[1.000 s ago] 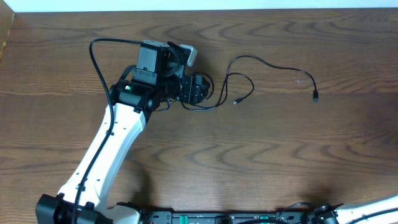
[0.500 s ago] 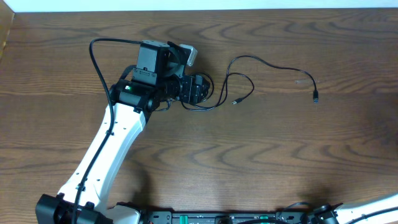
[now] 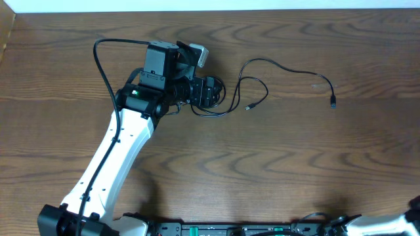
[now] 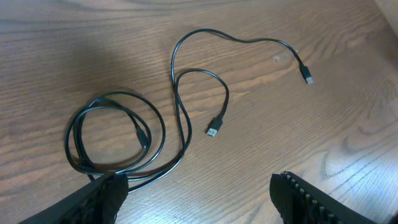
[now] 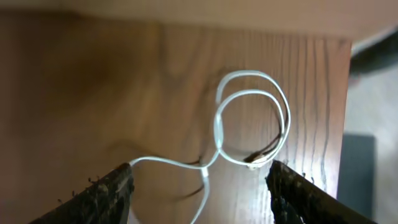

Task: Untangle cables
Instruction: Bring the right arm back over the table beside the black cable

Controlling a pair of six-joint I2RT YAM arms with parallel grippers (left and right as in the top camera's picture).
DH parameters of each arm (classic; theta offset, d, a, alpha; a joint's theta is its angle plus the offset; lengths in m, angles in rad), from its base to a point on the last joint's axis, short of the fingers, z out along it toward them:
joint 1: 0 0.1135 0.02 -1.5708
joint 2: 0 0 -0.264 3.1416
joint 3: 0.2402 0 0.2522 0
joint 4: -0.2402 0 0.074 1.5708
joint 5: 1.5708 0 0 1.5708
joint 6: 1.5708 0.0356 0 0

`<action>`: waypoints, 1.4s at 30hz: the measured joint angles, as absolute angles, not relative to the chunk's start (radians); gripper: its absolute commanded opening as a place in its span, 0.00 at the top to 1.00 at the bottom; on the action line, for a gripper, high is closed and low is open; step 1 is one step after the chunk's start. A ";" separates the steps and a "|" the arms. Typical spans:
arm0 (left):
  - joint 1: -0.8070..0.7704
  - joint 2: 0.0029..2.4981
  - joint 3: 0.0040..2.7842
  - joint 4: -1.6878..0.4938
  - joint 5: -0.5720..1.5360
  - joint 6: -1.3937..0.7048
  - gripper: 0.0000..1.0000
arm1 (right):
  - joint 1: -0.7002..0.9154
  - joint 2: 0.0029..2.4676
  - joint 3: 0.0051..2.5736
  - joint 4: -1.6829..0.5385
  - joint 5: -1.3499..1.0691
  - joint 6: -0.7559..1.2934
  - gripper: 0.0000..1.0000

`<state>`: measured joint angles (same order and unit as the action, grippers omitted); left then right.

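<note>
The black cable lies on the wooden table, one end coiled under my left gripper. In the left wrist view the coil sits at the left, one plug in the middle and another plug at the far right. My left gripper hangs open above the wood, its left finger just past the coil's near edge. The white cable shows only in the right wrist view, looped twice, with a strand running down between the fingers of my open right gripper.
The table's edge runs close to the right of the white loops, with floor beyond it. In the overhead view only a bit of the right arm shows at the bottom right corner. A wall edge borders the table's far side.
The left arm's wrist has shifted very slightly toward the table's far side. A dark part of the right arm now shows at the bottom right edge. The black cable has not moved.
</note>
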<state>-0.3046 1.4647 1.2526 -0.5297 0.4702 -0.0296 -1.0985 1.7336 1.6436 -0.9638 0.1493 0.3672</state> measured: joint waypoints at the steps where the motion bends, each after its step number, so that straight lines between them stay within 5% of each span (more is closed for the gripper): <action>1: -0.305 1.465 1.253 -0.527 0.470 -0.029 0.21 | -1.093 1.697 1.649 -0.968 0.135 0.374 0.34; 7: -0.305 1.465 1.253 -0.525 0.470 -0.029 0.21 | -1.015 1.613 1.650 -0.995 0.065 0.394 0.34; 31: -0.287 1.459 1.253 -0.581 0.296 -0.088 0.21 | -0.199 1.544 1.650 -1.050 0.048 0.148 0.32; 35: -0.223 1.406 1.253 -0.603 0.281 -0.110 0.21 | -0.059 1.544 1.650 -1.048 0.044 0.140 0.19; 37: -0.195 1.382 1.253 -0.604 0.281 -0.117 0.21 | -0.010 1.543 1.649 -1.049 0.046 0.138 0.03; 42: -0.141 1.361 1.253 -0.636 0.278 -0.133 0.21 | 0.087 1.545 1.631 -1.051 0.030 0.115 0.01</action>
<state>-0.1410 1.3613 1.2526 -0.6357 0.2779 -0.1326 0.0868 1.5448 1.6314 -1.0508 0.0296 0.1146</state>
